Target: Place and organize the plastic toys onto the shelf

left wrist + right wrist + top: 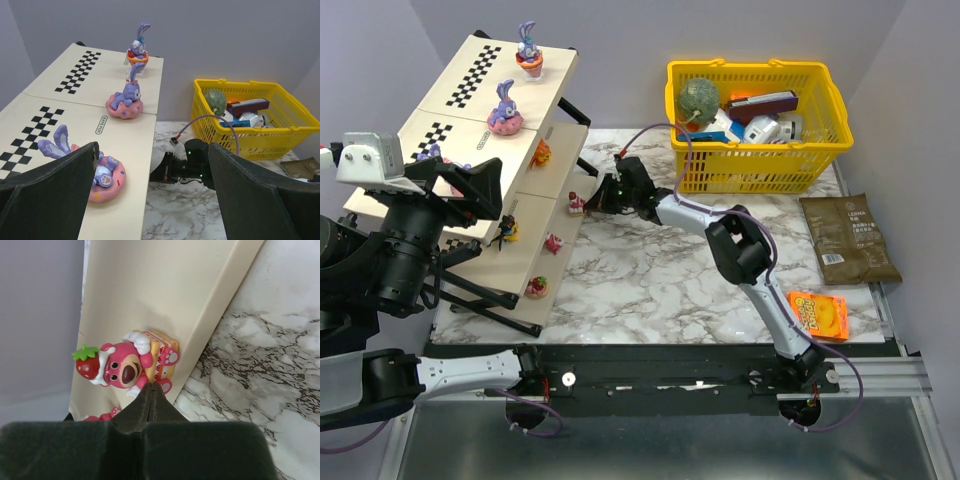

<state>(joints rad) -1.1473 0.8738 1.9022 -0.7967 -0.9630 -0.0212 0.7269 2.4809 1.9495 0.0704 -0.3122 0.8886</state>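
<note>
Left gripper (152,147): black jaws wide apart, holding nothing.
Shelf (548,92): big slanted beige rack, black-and-white checkered strips.
Right gripper (151,390): pinched shut, empty.
Bear (127,367): small shiny pink plastic toy on Shelf panel's edge, just beside Right gripper.

The table (660,270) is taken in whole from a fixed point above and behind the arm bases, which are set along the lower edge. From the left wrist, the shelf (100,75) is viewed from just over its upper panels, facing across them to the yellow basket (250,137) farther off; both are shared with the overhead view. From the right wrist, a pink bear figure (127,365) at a shelf panel's edge is seen at very close range.
</note>
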